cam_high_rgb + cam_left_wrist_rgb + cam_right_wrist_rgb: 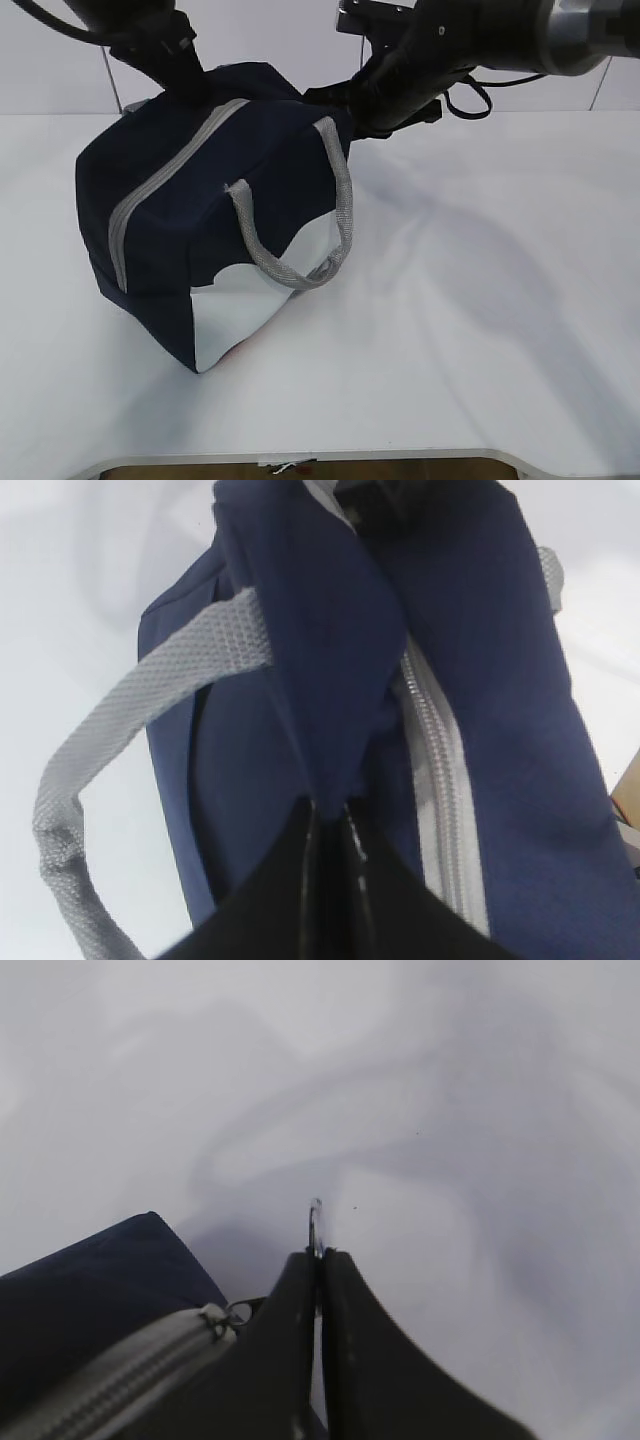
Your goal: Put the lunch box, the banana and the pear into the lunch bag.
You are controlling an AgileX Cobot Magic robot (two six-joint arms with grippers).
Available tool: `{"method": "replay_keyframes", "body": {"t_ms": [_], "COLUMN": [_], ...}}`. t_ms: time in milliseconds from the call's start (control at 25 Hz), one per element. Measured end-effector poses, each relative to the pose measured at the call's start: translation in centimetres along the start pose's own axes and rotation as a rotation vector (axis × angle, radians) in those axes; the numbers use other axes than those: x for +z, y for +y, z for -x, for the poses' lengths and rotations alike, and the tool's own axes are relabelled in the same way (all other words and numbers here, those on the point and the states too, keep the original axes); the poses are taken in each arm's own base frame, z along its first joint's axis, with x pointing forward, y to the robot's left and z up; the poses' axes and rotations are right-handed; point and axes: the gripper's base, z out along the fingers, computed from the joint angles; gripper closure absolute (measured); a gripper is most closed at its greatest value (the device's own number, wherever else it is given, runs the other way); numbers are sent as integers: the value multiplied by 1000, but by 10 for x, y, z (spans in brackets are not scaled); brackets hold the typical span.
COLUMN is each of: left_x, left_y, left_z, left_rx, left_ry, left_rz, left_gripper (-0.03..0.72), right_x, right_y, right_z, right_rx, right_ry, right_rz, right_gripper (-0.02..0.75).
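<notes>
The navy lunch bag (200,230) stands tilted on the white table, and its grey zipper (160,175) looks closed along the top. My left gripper (190,85) is shut on a fold of the bag's navy fabric (330,805) at the back top, beside the zipper (435,780). My right gripper (355,110) is shut at the zipper's far end. A thin metal ring pull (315,1218) sticks out between its tips, next to the slider (225,1315). The lunch box, banana and pear are out of view.
A grey webbing handle (335,215) hangs down the bag's near side, and another (150,700) loops off the far side. The table's front edge (300,462) is close to the camera. A black cable (470,100) hangs off the right arm.
</notes>
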Motion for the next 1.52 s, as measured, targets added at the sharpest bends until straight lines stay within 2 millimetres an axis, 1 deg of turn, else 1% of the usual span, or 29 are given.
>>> {"method": "replay_keyframes", "body": {"t_ms": [160,280,360,520,640,720,840,1040,1200,1360,1440,1520], "left_x": [3,7,9,13,13,13,13,13,13,13,13,12], "left_y": [1,3,3,5,5,5,5,5,5,8,9,10], "left_z": [0,0,0,-1,-1,-1,-1,-1,-1,-2,-3,-3], "left_rx": [-3,-5,-7,-9,-9,-9,-9,-8,-34,-87,-125,-163], "left_ry": [7,14,18,26,26,26,26,27,30,41,45,46], "left_rz": [-3,-6,-7,-9,-9,-9,-9,-7,-2,24,36,53], "left_gripper": [692,692,692,692,692,692,692,690,678,631,590,533], "right_x": [0,0,1,1,-1,-5,-18,-52,-76,-96,-105,-114], "right_y": [0,0,-1,-2,-1,0,3,11,15,19,20,21], "right_z": [0,1,1,3,4,7,16,39,47,52,53,53], "right_rx": [0,1,2,4,3,3,4,10,5,-58,-99,-138], "right_ry": [-3,-6,-14,-26,-32,-48,-88,-148,-102,-15,35,93], "right_rz": [1,1,2,2,4,8,19,47,49,37,31,26], "right_gripper": [719,664,589,411,332,315,308,303,302,302,302,302]}}
